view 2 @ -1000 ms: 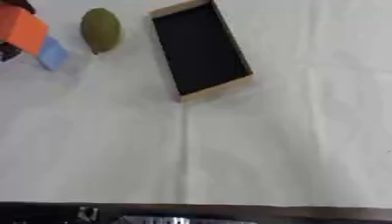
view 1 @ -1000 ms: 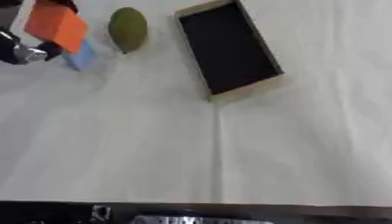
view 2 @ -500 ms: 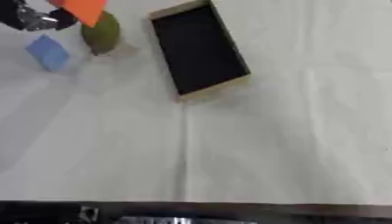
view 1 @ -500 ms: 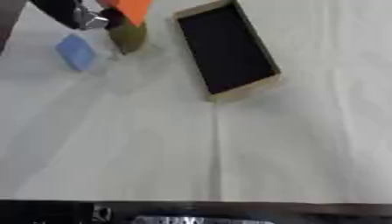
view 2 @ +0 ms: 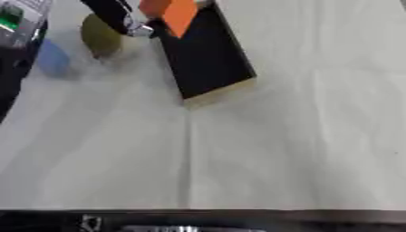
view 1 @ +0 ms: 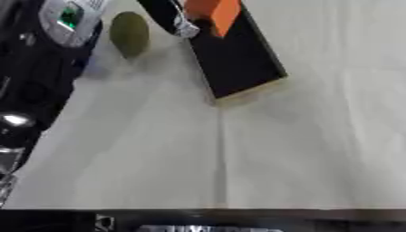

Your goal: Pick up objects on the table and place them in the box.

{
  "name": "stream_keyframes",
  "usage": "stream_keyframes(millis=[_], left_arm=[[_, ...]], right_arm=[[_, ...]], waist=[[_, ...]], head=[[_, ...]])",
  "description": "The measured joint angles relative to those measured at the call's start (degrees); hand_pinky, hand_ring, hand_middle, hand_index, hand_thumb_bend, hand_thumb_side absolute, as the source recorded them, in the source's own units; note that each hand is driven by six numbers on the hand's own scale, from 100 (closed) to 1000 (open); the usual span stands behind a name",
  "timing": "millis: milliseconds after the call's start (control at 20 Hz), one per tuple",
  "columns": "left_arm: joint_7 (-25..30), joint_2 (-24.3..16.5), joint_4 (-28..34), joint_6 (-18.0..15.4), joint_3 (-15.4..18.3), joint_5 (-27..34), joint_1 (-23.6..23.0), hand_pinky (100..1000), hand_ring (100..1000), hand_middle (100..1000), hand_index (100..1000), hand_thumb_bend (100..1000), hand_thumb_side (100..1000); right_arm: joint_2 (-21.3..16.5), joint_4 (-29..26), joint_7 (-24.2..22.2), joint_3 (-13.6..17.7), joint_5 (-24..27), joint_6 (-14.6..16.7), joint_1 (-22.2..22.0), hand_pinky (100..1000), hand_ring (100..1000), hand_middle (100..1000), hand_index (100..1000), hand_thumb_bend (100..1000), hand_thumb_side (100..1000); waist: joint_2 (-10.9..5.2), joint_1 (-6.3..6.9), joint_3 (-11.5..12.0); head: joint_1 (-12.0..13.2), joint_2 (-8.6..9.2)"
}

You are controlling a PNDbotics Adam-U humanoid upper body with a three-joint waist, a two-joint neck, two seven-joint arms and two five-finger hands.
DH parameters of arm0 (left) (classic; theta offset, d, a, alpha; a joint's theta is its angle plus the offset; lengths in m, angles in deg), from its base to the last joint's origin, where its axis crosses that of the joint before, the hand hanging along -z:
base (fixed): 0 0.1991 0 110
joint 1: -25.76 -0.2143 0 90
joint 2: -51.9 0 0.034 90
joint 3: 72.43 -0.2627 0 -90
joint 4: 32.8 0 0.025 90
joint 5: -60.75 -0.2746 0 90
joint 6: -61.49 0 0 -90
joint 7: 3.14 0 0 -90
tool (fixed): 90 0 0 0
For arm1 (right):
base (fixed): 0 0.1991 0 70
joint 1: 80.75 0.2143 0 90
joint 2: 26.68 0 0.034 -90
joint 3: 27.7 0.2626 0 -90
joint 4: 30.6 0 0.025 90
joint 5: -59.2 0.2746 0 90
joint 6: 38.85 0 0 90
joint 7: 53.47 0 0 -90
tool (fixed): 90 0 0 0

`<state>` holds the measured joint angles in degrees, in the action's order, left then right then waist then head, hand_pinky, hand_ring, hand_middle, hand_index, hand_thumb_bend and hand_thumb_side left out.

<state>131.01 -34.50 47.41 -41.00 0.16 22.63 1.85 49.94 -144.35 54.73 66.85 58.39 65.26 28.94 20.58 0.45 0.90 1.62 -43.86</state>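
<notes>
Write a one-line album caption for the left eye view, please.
Left robot hand holds an orange block over the black box; a green fruit lies beside.

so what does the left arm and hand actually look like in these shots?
The left arm is bulky, glossy black, with a silver-grey housing bearing a small green mark near the top and silver joints lower down. The left hand shows slim black fingers with a silver metal tip. No loose cables are visible.
</notes>
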Motion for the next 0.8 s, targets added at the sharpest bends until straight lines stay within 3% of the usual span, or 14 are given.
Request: stream_keyframes(millis=[500, 800], left_arm=[[-5.5, 5.0, -11.8, -1.8, 0.0, -11.5, 0.5, 770, 669, 577, 732, 221, 100], [-7.2, 6.3, -15.5, -3.3, 0.0, -14.3, 0.0, 827, 776, 696, 831, 383, 100]], right_arm=[[1.0, 0.0, -0.5, -0.1, 0.5, -0.2, 0.5, 857, 803, 720, 890, 100, 625], [1.3, 0.0, -0.6, -0.1, 0.7, -0.3, 0.5, 857, 803, 718, 890, 100, 625]], waist=[[0.51, 0.13, -1.1], [0.85, 0.11, -1.7]], head=[[0.7, 0.09], [0.9, 0.45]])
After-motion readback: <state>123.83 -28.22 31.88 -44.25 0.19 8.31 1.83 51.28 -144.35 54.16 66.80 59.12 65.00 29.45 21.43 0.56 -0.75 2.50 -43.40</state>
